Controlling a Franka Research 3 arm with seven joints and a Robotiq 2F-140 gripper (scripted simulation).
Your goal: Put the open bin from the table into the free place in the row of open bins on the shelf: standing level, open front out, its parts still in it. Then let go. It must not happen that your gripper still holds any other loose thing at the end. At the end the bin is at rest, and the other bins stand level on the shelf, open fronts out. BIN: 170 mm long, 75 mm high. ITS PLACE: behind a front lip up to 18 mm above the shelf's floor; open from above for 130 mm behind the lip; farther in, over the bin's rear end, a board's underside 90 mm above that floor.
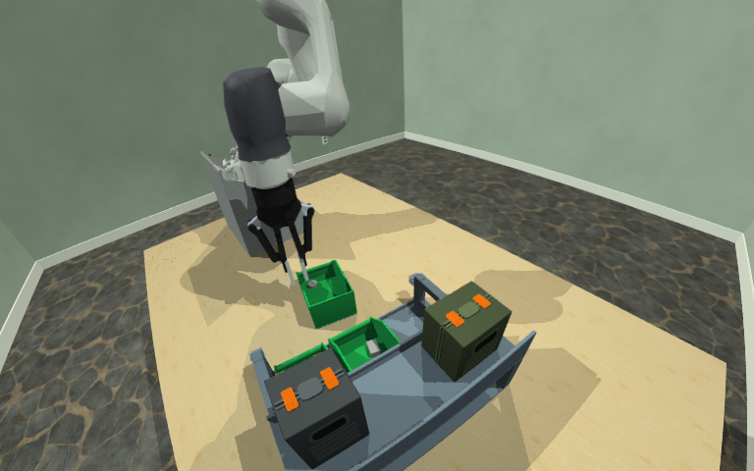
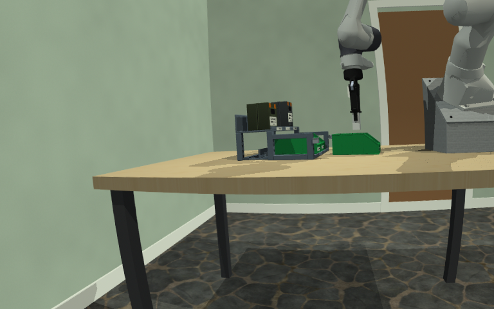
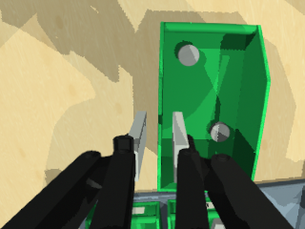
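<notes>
One gripper (image 1: 296, 272): fingers a narrow gap apart and gripping nothing. It hangs straight down over the loose bin's 9 o'clock side wall in the wrist view, one pad (image 3: 179, 134) inside the wall line and the other outside. From the side the tips sit just above the rim, not touching.
Why so narrow: my judgement is that the gap is preset to slip over that thin wall and pinch it, which would leave the parts undisturbed.
One loose bin (image 1: 332, 310): the task's thing stands level on the table (image 1: 583, 389), at 5 o'clock from the gripper in the top view and just short of the shelf, near but apart from it.
Two parts in it: round grey pieces, one (image 3: 189, 53) near the far end and one (image 3: 220, 132) nearer the camera (only one shows in the top view).
One shelf (image 1: 420, 283): at 5 o'clock from the loose bin.
Two shelved bins: one (image 1: 363, 343) is in plain sight with a grey part in it; the other (image 1: 299, 358), at its 9 o'clock, is mostly hidden under a box.
One free place (image 1: 401, 325): bare shelf floor at 2 o'clock from the plain-sight bin, beside the end post.
Two lidded boxes: dark grey (image 1: 316, 408) and olive (image 1: 465, 330), on the upper board, each with two orange latches.
Step in hand: the grasp is not yet made; lowering comes first, I judge.
</notes>
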